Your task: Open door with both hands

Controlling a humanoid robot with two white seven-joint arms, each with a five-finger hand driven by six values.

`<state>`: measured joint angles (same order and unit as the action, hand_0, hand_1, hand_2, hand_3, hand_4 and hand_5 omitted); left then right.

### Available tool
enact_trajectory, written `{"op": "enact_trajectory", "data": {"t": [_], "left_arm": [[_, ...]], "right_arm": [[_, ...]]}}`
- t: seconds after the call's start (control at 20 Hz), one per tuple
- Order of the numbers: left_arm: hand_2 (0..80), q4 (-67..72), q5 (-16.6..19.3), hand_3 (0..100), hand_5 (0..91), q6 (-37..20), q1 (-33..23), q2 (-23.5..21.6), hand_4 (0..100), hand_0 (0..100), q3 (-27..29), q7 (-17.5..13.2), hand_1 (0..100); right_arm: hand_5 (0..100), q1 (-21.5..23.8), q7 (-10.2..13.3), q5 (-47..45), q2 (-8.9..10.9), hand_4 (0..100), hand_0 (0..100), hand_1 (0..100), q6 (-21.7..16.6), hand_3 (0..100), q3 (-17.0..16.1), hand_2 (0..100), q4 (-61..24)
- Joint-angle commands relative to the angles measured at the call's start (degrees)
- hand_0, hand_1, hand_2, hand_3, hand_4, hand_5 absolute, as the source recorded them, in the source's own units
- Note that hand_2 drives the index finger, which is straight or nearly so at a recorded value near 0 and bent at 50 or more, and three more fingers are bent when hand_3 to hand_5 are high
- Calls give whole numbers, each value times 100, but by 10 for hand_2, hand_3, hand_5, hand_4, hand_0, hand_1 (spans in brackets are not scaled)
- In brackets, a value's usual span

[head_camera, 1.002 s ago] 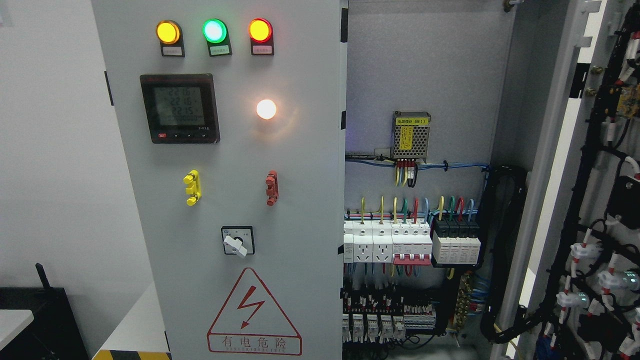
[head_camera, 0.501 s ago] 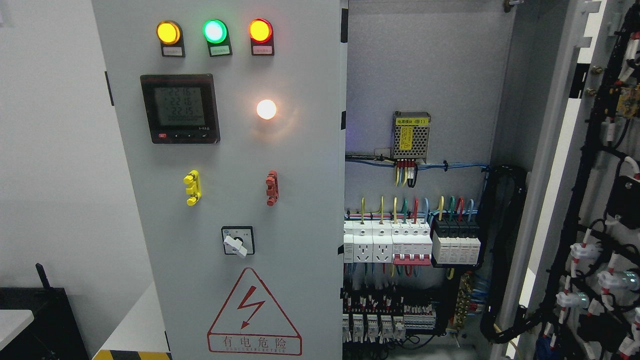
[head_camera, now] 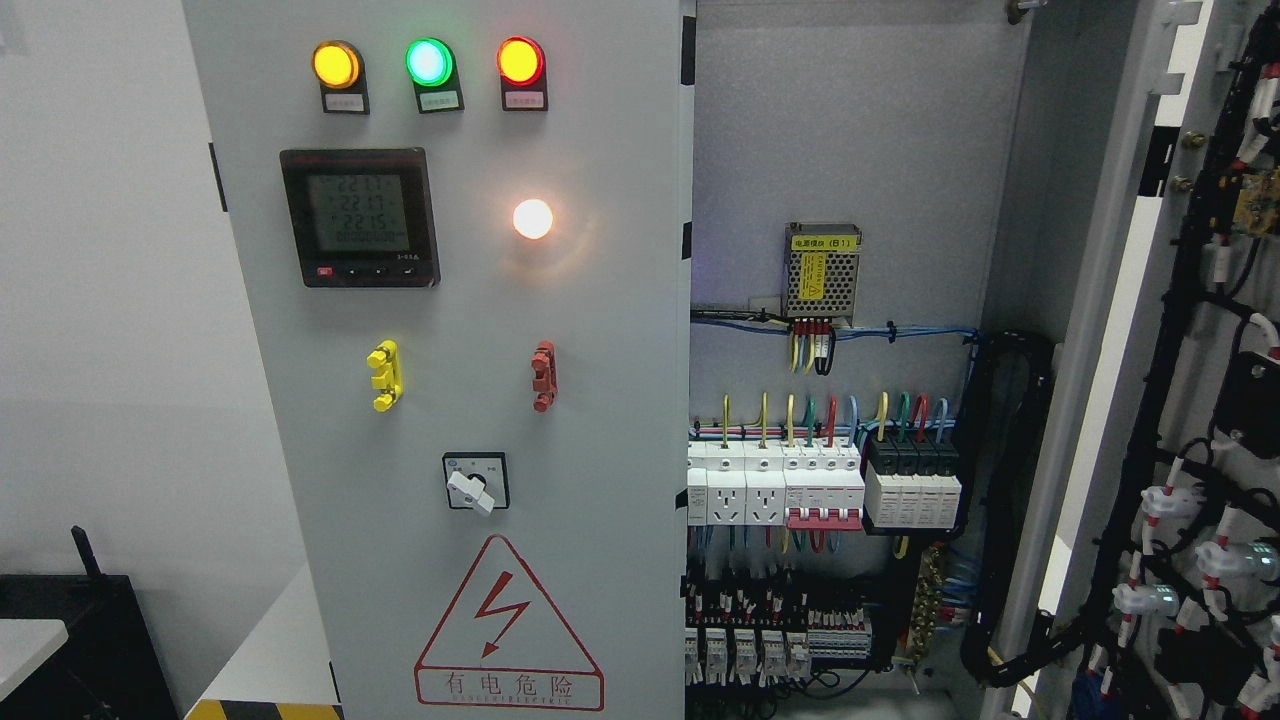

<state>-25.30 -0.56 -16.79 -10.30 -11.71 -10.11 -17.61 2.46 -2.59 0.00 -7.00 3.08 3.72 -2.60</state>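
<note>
Electrical cabinet, head view. Left door (head_camera: 450,400): shut, grey, carrying three lit indicator lamps (head_camera: 428,62), a digital meter (head_camera: 359,217), a white lamp (head_camera: 532,218), a rotary switch (head_camera: 475,482) and a warning triangle (head_camera: 508,630). Right door (head_camera: 1200,400): swung open at the picture's right, exposing breakers (head_camera: 820,490) and wiring. Neither hand is in view, so the state of the fingers cannot be told.

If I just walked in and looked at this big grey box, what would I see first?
Probably the three glowing lamps in a row at the top of the left door, amber, green and red, with a bright white light below them. Next, the red lightning warning triangle at the door's bottom, and the colourful wires and breakers inside the opened right half.
</note>
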Motion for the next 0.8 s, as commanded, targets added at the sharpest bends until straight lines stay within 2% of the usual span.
{"op": "enact_trajectory", "data": {"t": [0.0,0.25,0.35,0.6,0.75], "left_arm": [[0,2116,-14,0,0,106,485,1365,0,0,422,3,0],[0,2363,-14,0,0,641,538,1391,0,0,466,3,0],[0,2381,21,0,0,730,538,1391,0,0,650,20,0],[0,2363,39,0,0,817,687,1391,0,0,782,205,0],[0,2346,30,0,0,1204,696,1391,0,0,800,205,0]], "right_arm": [[0,-9,-5,53,40,0,384,0,-9,0,-12,0,-108],[0,9,-22,44,172,0,383,0,-9,0,-12,0,-802],[0,87,-13,44,190,0,383,0,-9,0,-3,0,-1179],[0,509,-22,44,322,0,383,0,-18,0,32,0,-2296],[0,991,-22,44,427,0,383,0,-9,0,102,0,-3313]]}}
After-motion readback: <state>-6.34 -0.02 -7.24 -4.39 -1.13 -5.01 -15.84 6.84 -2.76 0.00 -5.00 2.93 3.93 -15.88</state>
